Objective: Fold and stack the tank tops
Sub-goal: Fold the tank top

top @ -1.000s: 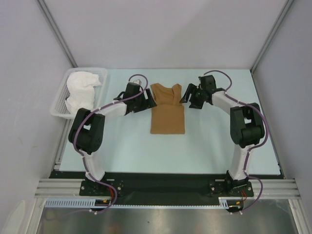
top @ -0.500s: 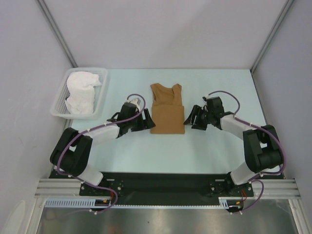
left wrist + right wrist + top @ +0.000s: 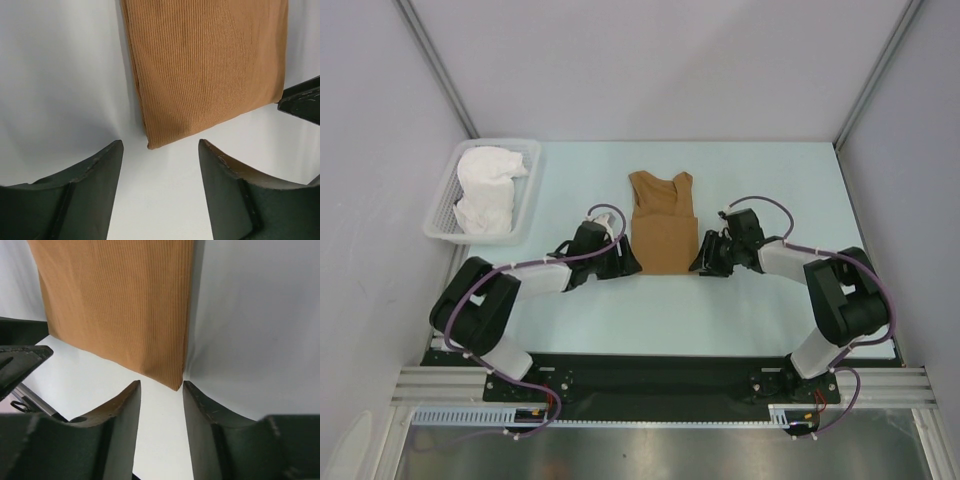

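Nearest, both arms reach low over the bench (image 3: 650,310), one at each hem corner of the tan tank top (image 3: 663,228). The left end effector (image 3: 160,150) stands apart, its fingers straddling the garment's 7 o'clock corner. The right end effector (image 3: 161,385), likewise apart, frames the 5 o'clock corner, probably so both can pinch the hem and fold it toward the neckline at 12. Farther off, at 10 o'clock, the white tank top (image 3: 485,190) lies bunched in the basket (image 3: 529,190), not yet folded.

No writing, label, brand, number or sign is readable in any view, whether on the tan tank top (image 3: 663,235), basket (image 3: 527,195) or table (image 3: 770,180).
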You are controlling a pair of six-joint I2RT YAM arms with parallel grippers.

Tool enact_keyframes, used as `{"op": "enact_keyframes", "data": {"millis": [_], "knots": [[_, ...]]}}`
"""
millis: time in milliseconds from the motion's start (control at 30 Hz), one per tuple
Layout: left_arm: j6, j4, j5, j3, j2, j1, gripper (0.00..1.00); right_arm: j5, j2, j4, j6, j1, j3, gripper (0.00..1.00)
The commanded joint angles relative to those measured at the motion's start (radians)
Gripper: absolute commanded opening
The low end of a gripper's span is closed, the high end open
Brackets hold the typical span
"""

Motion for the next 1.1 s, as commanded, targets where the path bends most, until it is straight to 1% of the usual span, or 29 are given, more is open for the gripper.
{"op": "enact_keyframes", "data": {"millis": [0,33,100,133,200,233,300,333,400,533,567,633,667,867,1000,1067], "knots": [[0.000,0.027,0.002,0.025,0.038,-0.006,0.68,0.021,0.026,0.050,0.006,0.001,-0.007,0.43],[0.000,0.034,0.005,0.031,0.043,-0.005,0.61,0.021,0.035,0.056,0.006,0.001,-0.007,0.42],[-0.002,0.040,0.018,0.033,0.052,-0.006,0.53,0.013,0.056,0.067,0.009,0.001,-0.003,0.35],[-0.003,0.045,0.020,0.031,0.054,-0.009,0.42,0.007,0.062,0.069,0.006,0.003,0.000,0.26],[-0.003,0.051,0.018,0.022,0.051,-0.012,0.32,0.007,0.067,0.055,0.000,0.004,0.006,0.16],[-0.003,0.062,0.017,0.016,0.048,-0.015,0.21,0.012,0.066,0.047,-0.005,0.007,0.005,0.06],[-0.011,0.070,0.022,-0.008,0.042,-0.021,0.04,0.030,0.047,0.029,-0.008,0.009,-0.010,0.01],[-0.014,0.076,0.020,-0.019,0.029,-0.026,0.00,0.036,0.023,0.026,-0.012,0.011,-0.023,0.00],[-0.023,0.080,0.014,-0.056,0.009,-0.038,0.00,0.033,-0.008,0.008,-0.015,0.012,-0.065,0.00],[-0.046,0.096,0.005,-0.136,-0.049,-0.081,0.00,0.024,-0.132,-0.023,-0.011,0.021,-0.164,0.00],[-0.061,0.102,0.000,-0.169,-0.073,-0.109,0.00,0.027,-0.187,-0.034,-0.011,0.026,-0.187,0.00],[-0.090,0.114,-0.018,-0.221,-0.099,-0.145,0.00,0.039,-0.238,-0.072,-0.008,0.047,-0.239,0.00],[-0.101,0.116,-0.041,-0.237,-0.121,-0.182,0.00,0.039,-0.288,-0.088,-0.006,0.056,-0.251,0.00],[-0.216,0.174,-0.060,-0.386,-0.237,-0.268,0.00,0.069,-0.457,-0.238,0.032,0.104,-0.328,0.00],[-0.235,0.102,-0.100,-0.401,-0.366,-0.311,0.00,0.087,-0.607,-0.327,0.041,0.110,-0.343,0.00],[-0.227,0.021,-0.106,-0.388,-0.405,-0.314,0.00,0.075,-0.648,-0.348,0.049,0.113,-0.346,0.00]]}}
